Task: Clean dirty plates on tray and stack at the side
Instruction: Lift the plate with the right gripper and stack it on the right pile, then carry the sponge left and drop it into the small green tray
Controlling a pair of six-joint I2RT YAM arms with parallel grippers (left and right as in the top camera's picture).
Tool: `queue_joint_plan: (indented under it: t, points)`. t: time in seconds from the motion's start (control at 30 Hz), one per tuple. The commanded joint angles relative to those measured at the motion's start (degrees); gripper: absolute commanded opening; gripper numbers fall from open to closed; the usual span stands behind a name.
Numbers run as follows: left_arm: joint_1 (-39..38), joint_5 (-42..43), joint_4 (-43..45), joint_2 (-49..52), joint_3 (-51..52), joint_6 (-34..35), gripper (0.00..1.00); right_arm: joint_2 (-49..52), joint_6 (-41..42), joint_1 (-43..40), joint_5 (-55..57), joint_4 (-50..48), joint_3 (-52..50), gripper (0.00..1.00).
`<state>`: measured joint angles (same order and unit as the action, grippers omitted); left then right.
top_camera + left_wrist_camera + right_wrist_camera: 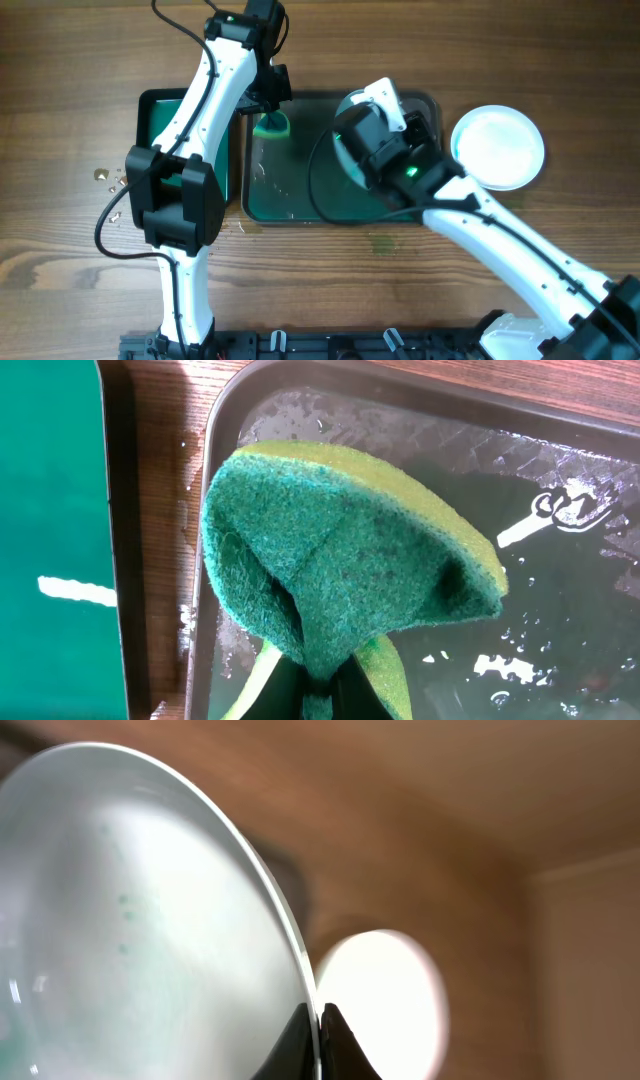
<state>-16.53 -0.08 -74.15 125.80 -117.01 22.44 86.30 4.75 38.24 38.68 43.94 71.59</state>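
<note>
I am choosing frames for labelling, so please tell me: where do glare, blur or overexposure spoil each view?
Overhead: sharp, evenly lit, only the side plate nearly washed out. Left wrist: sponge sharp, white glints on the wet tray. Right wrist: held plate soft, background blurred, side plate overexposed.

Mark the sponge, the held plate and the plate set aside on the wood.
sponge (340, 560): left wrist view, on its dark-green scouring face.
held plate (130, 920): right wrist view, on its white face with faint green specks.
set-aside plate (498, 147): overhead view, on the middle of its face.
</note>
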Motion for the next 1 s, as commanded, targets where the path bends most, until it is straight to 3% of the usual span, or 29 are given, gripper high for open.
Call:
queue_joint_plan:
  t: [0.0,0.17,0.37,0.5,0.63,0.8,0.97]
  points:
    - [0.2,0.7,0.2,-0.3,-1.2,0.5,0.04,0.2,6.0,-9.7,-29.0,0.3,-0.9,0.04]
    - [0.2,0.7,0.2,-0.3,-1.2,0.5,0.04,0.2,7.7,-32.4,-54.3,1.8,-0.9,0.04]
    - [0.2,0.7,0.2,-0.3,-1.2,0.5,0.04,0.5,11.2,-53.8,-54.5,3.3,-2.7,0.04]
    - [0.2,0.7,0.2,-0.3,-1.2,0.5,0.04,0.5,16.5,-63.0,-46.5,-1.1,-9.1,0.04]
    - [0.2,0.7,0.2,-0.3,-1.2,0.5,0.04,0.5,17.9,-65.4,-40.7,-8.1,-15.0,0.04]
    - [0.2,0.7,0.2,-0.3,-1.2,0.5,0.04,0.5,18.4,-65.1,-41.2,-15.9,-20.1,0.05]
    - [0.2,0.7,0.2,-0.3,-1.2,0.5,0.04,0.5,17.7,-65.0,-46.1,-18.0,-20.7,0.3]
